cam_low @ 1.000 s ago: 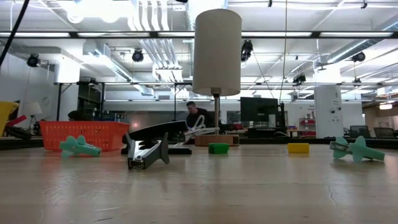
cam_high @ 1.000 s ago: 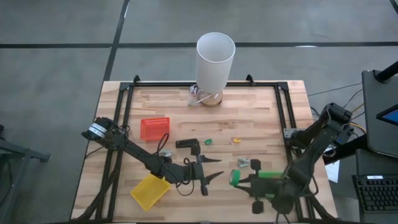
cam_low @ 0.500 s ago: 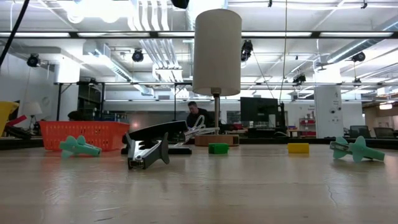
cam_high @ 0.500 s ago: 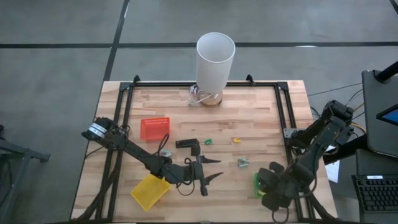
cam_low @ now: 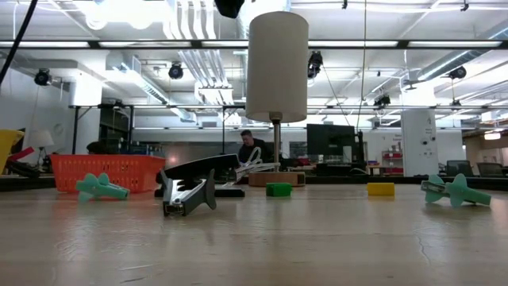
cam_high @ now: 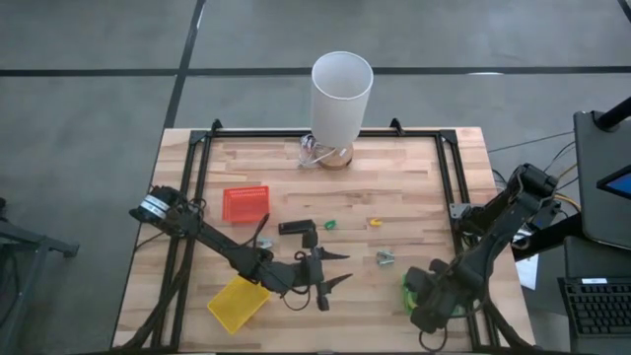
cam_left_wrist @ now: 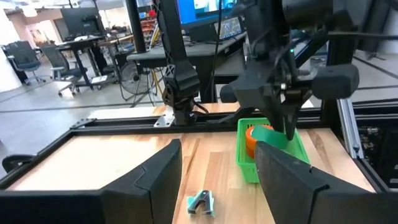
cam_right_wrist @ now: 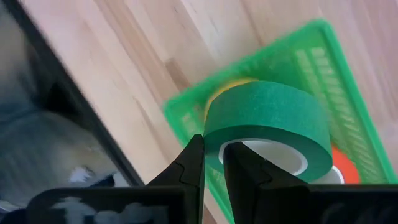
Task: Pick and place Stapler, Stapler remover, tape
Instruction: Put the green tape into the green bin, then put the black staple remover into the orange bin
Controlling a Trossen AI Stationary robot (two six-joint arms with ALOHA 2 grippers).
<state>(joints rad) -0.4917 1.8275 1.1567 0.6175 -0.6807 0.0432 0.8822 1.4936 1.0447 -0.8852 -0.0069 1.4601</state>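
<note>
My right gripper (cam_right_wrist: 211,148) points down over the green tray (cam_high: 407,289) at the near right, shut on a green tape ring (cam_right_wrist: 267,118). A yellow tape ring (cam_right_wrist: 219,88) and an orange one (cam_right_wrist: 341,163) lie in that tray. My left gripper (cam_high: 347,266) hangs open and level near the table's middle, aimed at the tray, with nothing between its fingers. The black stapler (cam_high: 299,228) lies flat on the table. One staple remover (cam_high: 385,258) lies between the two grippers, and another (cam_high: 262,241) lies beside the left arm. My right gripper pinches the green tape ring's wall (cam_right_wrist: 214,134) at one spot on its rim, one finger outside the ring and the other in its pale core. The fingers come from above, pointing down. The ring hangs tilted over the tray's tape rings; whether it touches them, I cannot tell.
A red tray (cam_high: 245,204) stands at the left and a yellow tray (cam_high: 238,302) at the near left. A tall white cylinder (cam_high: 341,94) rises at the far edge. Small green (cam_high: 329,225) and yellow (cam_high: 376,222) blocks lie mid-table. A black frame (cam_high: 446,177) edges the board.
My right gripper, still shut on the green tape ring, has rolled and tipped from level to pointing down. It has sunk and carried the ring from left of the green tray to above it.
</note>
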